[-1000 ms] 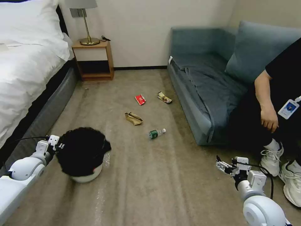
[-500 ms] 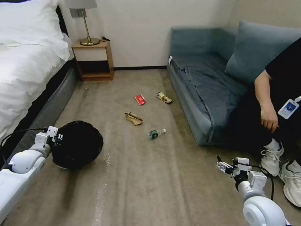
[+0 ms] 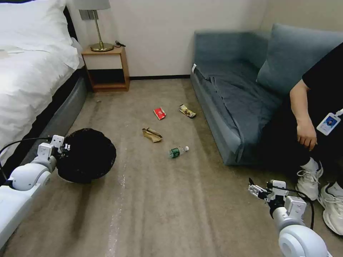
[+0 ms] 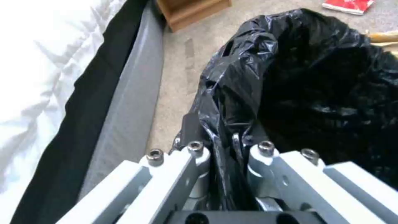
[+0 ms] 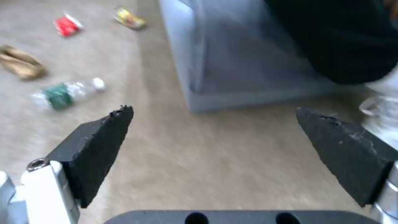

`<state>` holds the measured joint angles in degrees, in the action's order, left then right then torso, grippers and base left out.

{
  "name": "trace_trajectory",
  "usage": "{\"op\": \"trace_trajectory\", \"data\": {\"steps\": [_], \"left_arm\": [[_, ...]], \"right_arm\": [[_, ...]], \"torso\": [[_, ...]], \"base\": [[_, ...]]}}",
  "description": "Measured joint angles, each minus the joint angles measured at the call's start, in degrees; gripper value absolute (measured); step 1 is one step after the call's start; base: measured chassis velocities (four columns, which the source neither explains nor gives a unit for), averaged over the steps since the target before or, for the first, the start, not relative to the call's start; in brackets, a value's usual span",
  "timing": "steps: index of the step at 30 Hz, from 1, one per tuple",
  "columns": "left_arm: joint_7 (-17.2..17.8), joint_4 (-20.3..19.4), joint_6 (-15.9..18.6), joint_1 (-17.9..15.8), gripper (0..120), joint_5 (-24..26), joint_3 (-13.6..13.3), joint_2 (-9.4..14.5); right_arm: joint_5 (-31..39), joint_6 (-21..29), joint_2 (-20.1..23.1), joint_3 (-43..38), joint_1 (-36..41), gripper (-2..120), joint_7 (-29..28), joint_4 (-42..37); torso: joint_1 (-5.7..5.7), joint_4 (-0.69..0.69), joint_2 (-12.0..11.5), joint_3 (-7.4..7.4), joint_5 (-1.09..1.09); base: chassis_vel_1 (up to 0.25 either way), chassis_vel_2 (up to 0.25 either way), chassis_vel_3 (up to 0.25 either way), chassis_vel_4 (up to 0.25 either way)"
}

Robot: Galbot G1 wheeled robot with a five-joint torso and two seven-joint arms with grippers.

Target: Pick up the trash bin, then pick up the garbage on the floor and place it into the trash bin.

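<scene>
- The trash bin (image 3: 87, 156), its black bag (image 4: 315, 81) crinkled over the rim, sits at the left middle of the head view, beside the bed's grey base (image 3: 59, 121); it hangs above the carpet, held by the left gripper.
- The left gripper (image 3: 63, 150) is at the bin's left edge; in the left wrist view its fingers (image 4: 195, 149) are drawn narrow, pinching a fold of the bag and rim between them.
- The garbage lies right of the bin on the carpet (image 3: 160, 200), well apart from both grippers: a crumpled brown paper bag (image 3: 152, 134) near the frame's centre, a small clear bottle with a green label (image 3: 178, 151) lower right of it, a red snack packet (image 3: 159, 113) above, and a yellow-brown wrapper (image 3: 187, 111) just beside the sofa's front (image 3: 214, 117).
- The right gripper (image 3: 254, 189) hangs at the lower right of the head view, holding nothing; in the right wrist view its black pads (image 5: 99, 140) stand wide apart, the bottle (image 5: 68, 92) toward the upper left beyond them.
- A nightstand (image 3: 106, 69) with a brass lamp (image 3: 99, 28) stands at the upper left by the wall.
</scene>
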<state>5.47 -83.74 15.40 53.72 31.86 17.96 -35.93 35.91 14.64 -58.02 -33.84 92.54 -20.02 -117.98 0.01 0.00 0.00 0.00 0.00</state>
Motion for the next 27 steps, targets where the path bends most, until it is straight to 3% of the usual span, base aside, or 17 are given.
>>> {"op": "trace_trajectory", "data": {"steps": [8, 16, 27], "left_arm": [[-0.2, 0.1, -0.1, -2.2, 7, -0.7, -0.8, 0.6], [-0.8, 0.7, -0.6, -3.8, 7, -1.4, -1.9, 1.2], [-1.5, 1.6, -1.2, -4.6, 7, -1.9, -2.3, 1.8]], "right_arm": [[-3.1, -8.1, 0.3, -0.2, -0.1, 100, 10.0, -2.6], [-3.4, -11.0, -0.5, 0.3, 1.3, 100, 16.3, -6.3], [-4.4, -10.8, -1.1, 1.6, 1.7, 100, 17.0, -6.7]], "torso": [[0.00, 0.00, 0.0, 0.00, 0.00], [0.00, 0.00, 0.0, 0.00, -0.01], [-0.01, 0.00, 0.0, 0.00, 0.00]], "base": [[0.000, 0.000, 0.000, 0.000], [0.000, 0.000, 0.000, 0.000], [0.000, 0.000, 0.000, 0.000]]}}
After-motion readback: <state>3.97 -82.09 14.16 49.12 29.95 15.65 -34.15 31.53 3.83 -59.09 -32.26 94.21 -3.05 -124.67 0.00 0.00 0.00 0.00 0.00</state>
